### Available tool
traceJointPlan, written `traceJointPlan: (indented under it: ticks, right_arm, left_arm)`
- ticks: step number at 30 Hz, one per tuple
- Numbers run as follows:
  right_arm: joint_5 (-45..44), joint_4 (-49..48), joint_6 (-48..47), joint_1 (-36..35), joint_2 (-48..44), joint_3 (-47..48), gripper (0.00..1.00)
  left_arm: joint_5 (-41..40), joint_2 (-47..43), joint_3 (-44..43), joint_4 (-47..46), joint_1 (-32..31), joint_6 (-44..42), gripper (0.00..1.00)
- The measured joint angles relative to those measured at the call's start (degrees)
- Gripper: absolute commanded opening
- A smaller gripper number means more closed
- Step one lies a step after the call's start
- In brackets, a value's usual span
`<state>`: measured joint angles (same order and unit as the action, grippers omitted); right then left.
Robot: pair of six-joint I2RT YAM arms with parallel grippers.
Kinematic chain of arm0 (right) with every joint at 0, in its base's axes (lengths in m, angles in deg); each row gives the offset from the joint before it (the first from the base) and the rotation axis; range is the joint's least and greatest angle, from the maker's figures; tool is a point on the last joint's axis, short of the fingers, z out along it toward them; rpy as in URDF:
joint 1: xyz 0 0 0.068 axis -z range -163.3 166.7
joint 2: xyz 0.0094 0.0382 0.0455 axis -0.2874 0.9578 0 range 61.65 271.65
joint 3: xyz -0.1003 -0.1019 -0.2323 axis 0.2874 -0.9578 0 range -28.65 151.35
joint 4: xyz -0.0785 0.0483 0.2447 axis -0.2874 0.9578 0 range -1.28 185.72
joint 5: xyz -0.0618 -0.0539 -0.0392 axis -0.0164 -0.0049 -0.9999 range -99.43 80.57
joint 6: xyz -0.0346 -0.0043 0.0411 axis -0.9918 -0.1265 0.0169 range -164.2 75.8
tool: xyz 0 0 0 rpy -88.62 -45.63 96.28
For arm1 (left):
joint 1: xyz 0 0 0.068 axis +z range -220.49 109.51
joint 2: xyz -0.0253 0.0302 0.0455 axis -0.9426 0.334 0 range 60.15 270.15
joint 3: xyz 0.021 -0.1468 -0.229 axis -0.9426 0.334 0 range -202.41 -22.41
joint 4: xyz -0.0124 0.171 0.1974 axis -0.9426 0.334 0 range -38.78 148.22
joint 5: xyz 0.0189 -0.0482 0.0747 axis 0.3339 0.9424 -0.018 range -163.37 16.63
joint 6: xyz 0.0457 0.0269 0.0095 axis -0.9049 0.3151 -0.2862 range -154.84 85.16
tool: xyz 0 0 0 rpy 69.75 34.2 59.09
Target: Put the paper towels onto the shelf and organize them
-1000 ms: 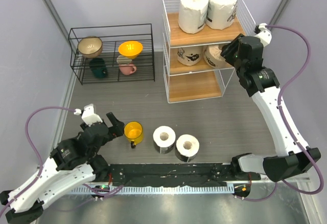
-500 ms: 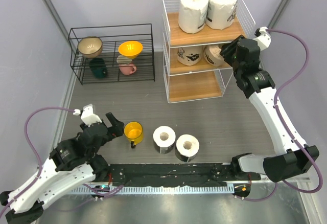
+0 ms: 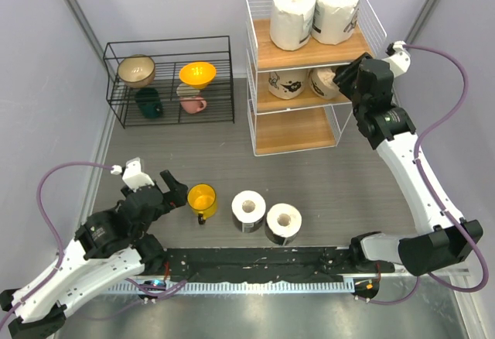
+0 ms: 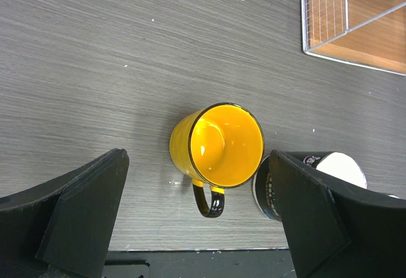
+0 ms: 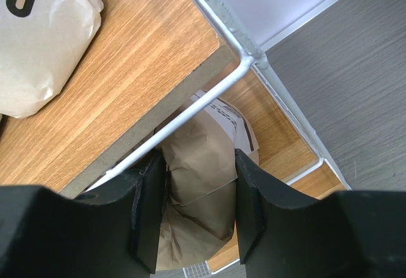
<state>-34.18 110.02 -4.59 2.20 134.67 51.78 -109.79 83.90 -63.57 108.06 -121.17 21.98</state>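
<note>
— Beige roll (image 5: 209, 145), where is it?
— On the middle board of the shelf (image 3: 298, 131), beside another roll (image 3: 286, 83); the right gripper (image 5: 198, 183) is clamped on its sides
— And the left gripper (image 4: 196, 157)?
— Jaws wide apart above the yellow cup (image 4: 225, 145); two rolls (image 3: 248, 210) stand on the table (image 3: 193, 153) just beside it

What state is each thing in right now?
top-tier rolls, upright on the shelf.
left middle-tier roll, shelved, free.
right middle-tier roll, shelved, gripped.
table rolls, upright, not shelved.
yellow cup, upright, empty.
left gripper, open, facing the yellow cup.
right gripper, shut on the right middle-tier roll.
</note>
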Motion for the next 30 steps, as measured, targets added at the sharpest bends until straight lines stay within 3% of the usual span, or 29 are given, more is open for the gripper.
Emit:
traceJointPlan:
  ticks: [20,30]
  right_arm:
    - [0.83,-2.40,0.04,0.07,1.64,-0.55,0.35]
    - [1.31,-2.51,-0.04,0.11,1.64,-0.63,0.56]
  left_arm:
    - [-0.02,0.00,0.00,0.02,0.00,0.00,1.00]
    - [0.00,-0.04,0.00,0.02,0.00,0.00,1.00]
